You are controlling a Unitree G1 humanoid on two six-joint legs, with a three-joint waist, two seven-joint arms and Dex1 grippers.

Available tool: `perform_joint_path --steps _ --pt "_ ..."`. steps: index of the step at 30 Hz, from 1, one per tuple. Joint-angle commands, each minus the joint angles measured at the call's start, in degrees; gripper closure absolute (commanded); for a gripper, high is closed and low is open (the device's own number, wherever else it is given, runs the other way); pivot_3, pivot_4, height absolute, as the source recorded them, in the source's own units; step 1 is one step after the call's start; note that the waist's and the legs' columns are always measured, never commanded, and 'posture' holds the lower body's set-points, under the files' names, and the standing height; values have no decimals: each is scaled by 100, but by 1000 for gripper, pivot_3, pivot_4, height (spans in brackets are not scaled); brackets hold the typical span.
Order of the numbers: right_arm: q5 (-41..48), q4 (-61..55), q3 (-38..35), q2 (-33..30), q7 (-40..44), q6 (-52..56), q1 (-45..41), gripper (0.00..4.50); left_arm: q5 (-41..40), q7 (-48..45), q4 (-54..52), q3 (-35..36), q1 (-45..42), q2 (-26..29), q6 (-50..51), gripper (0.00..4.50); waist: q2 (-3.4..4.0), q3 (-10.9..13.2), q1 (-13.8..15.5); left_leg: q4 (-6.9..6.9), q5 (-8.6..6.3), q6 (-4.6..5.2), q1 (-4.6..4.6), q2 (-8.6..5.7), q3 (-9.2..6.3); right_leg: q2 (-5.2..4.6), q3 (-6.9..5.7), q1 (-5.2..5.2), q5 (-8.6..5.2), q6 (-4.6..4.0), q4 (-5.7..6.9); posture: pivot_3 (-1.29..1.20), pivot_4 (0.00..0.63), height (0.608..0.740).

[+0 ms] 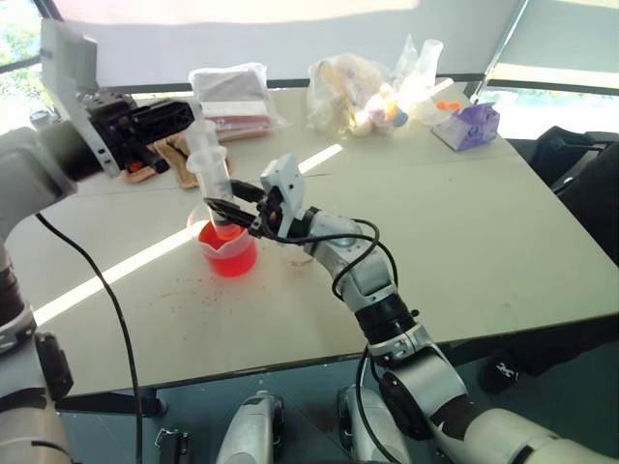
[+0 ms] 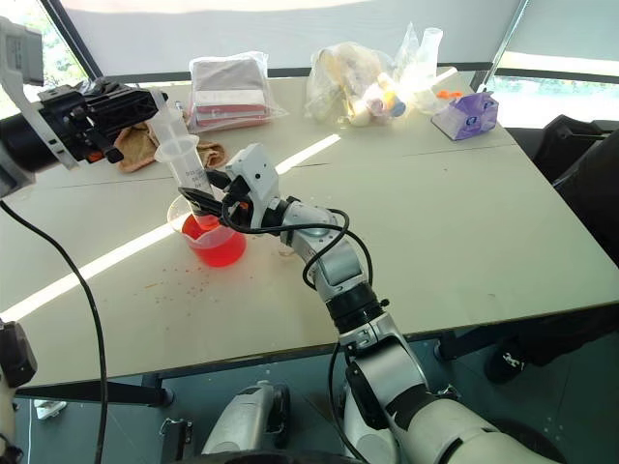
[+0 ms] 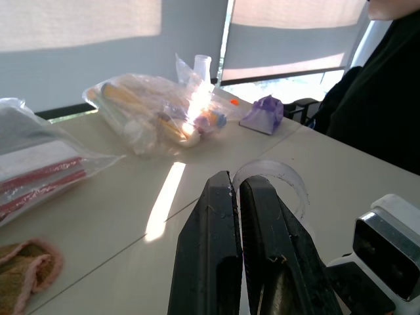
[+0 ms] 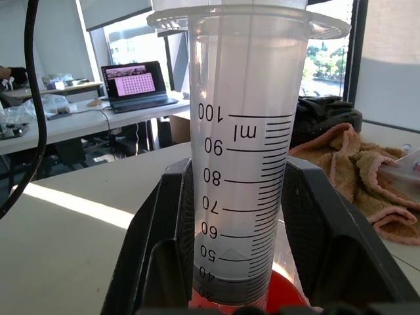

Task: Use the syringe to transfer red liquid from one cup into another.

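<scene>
Clamped around the syringe (image 1: 211,164), my right claw (image 1: 224,215) grips the thick marked barrel low down, one black finger on each side, as my right wrist view shows. That syringe stands nearly upright, leaning a little, with its lower end down in the beaker (image 1: 229,253), which sits on the worktop (image 1: 464,232) and holds the red liquid (image 1: 232,259). Inside the barrel the plunger's dark seal sits low, near the forty mark, with red just under it. My left claw (image 1: 190,116) is up at the top of the syringe, its fingers (image 3: 226,256) pressed together with hardly a gap; whether they pinch the plunger I cannot tell. A tan cloth (image 2: 135,145) lies on the worktop behind the beaker, and further back sit bagged items (image 1: 353,92) and a purple box (image 1: 468,126).
</scene>
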Motion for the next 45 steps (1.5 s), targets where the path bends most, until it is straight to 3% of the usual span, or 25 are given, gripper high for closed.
perform_joint_path --steps 1,7,17,26,33,37,45 --pt "-135 70 583 122 327 162 36 3154 -290 51 -207 454 -290 -26 -208 3868 0 0 1 0 0 0 0 0 0 0 0 0 0 0 0 0 150 740" --pt "-142 46 533 83 330 83 -63 3154 -410 -46 -384 496 -97 -33 -190 2002 0 0 -3 0 0 0 0 0 0 0 0 0 0 0 0 0 150 740" --pt "-101 6 364 7 336 80 -234 3154 -437 -69 -633 1152 526 274 -68 2002 -1 0 -8 -2 0 -1 1 0 -1 0 1 -2 0 0 1 0 150 740" --pt "128 162 -130 -205 247 96 -735 3154 -529 -77 -1374 2392 2494 399 -33 2002 -3 -1 6 -7 -1 -3 8 1 2 -7 4 0 -1 -5 -1 0 150 740" --pt "244 94 -374 -298 203 165 -972 3154 -468 -147 -1361 2944 3418 299 -230 2002 -5 -2 -11 -10 -1 -6 10 2 2 -9 3 0 -11 -25 -3 0 150 740" --pt "369 -320 -453 -332 84 451 -1054 3154 -452 -163 -1354 2886 3676 199 -425 2002 -5 -2 -2 -17 -2 -7 13 2 5 -13 3 -2 -12 -27 -2 0 150 740" --pt "598 -1605 -589 -656 -277 1420 -1080 3154 -407 -131 -1023 2001 3071 123 -734 2002 -6 -2 8 -17 -2 -8 13 1 7 -20 4 -2 -11 -30 -5 0 150 740"
